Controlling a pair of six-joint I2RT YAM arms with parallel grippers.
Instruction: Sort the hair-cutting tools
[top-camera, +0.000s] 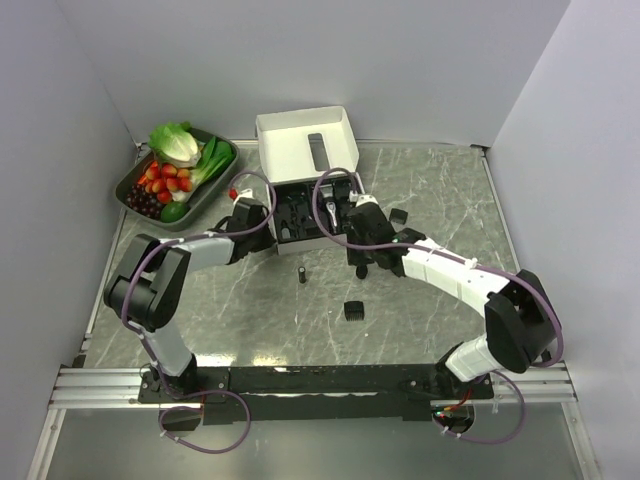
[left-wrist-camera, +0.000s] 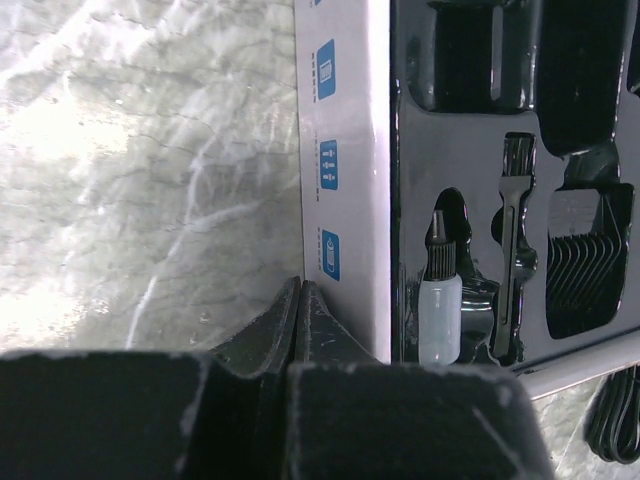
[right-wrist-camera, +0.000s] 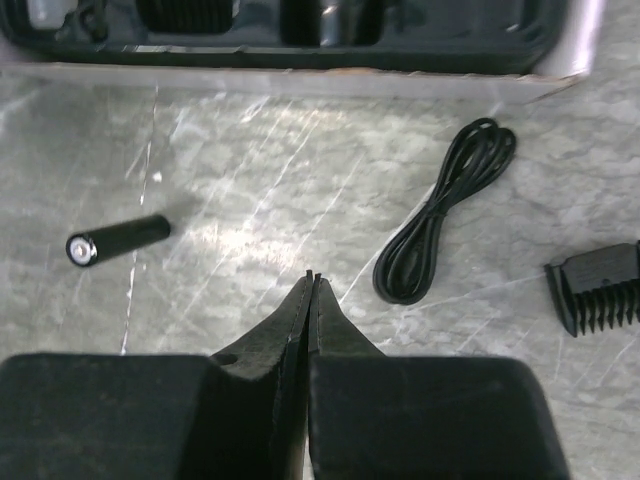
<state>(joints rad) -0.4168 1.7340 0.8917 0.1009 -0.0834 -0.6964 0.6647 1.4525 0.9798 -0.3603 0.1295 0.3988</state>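
A black insert tray (top-camera: 300, 215) in a white box holds a little brush (left-wrist-camera: 515, 235), a comb guard (left-wrist-camera: 590, 270) and a small clear bottle (left-wrist-camera: 440, 305). A short black cylinder (top-camera: 302, 273) and a black comb guard (top-camera: 353, 311) lie loose on the table, with a smaller black piece (top-camera: 398, 215) right of the box. My left gripper (left-wrist-camera: 300, 285) is shut and empty, right against the box's white side wall (left-wrist-camera: 345, 150). My right gripper (right-wrist-camera: 311, 275) is shut and empty over bare table, between the cylinder (right-wrist-camera: 118, 240) and a coiled black cable (right-wrist-camera: 445, 210). A comb guard (right-wrist-camera: 598, 285) lies to its right.
The white box lid (top-camera: 305, 140) stands open behind the insert. A tray of vegetables and fruit (top-camera: 178, 172) sits at the back left. Grey walls close in three sides of the marble table.
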